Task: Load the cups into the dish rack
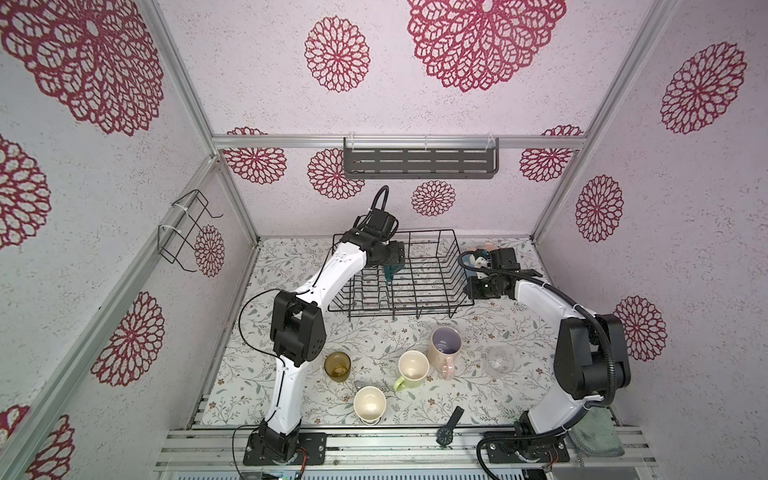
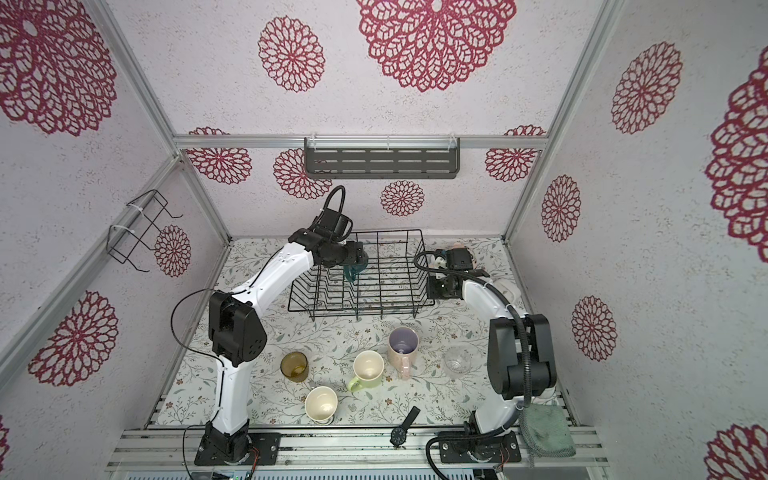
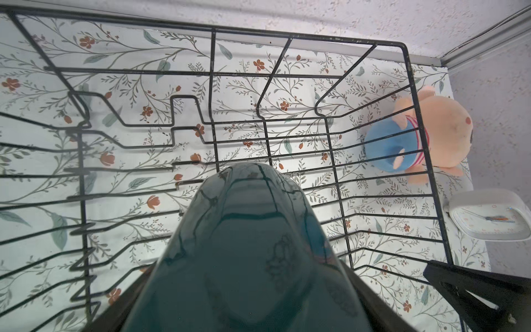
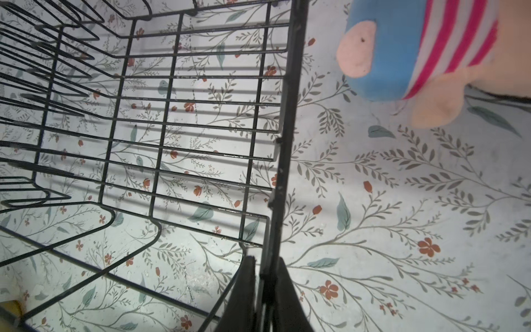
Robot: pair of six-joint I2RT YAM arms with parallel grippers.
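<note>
Left gripper [image 1: 392, 266] spread wide around dark teal mug [image 3: 247, 253], held over the dish rack [image 1: 432, 266] near its divider loops [image 1: 365, 291]. Right gripper [image 4: 265, 276] pinched shut on the rack's right rim wire. Risk: mug catching a loop and tipping on release, or rack dragged sideways by the pinch. Five cups waiting on the near table, among them amber tumbler [image 1: 337, 365] and clear glass [image 1: 500, 360]. Plush toy [image 3: 431, 135] and white clock [image 3: 491, 217] just right of the rack, crowding the right arm.

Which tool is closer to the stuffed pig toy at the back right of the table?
The right one. The right tool is shut on the dish rack's right-hand rim, with the stuffed pig toy just beyond it. The left tool holds the dark teal mug over the rack's left part.
</note>
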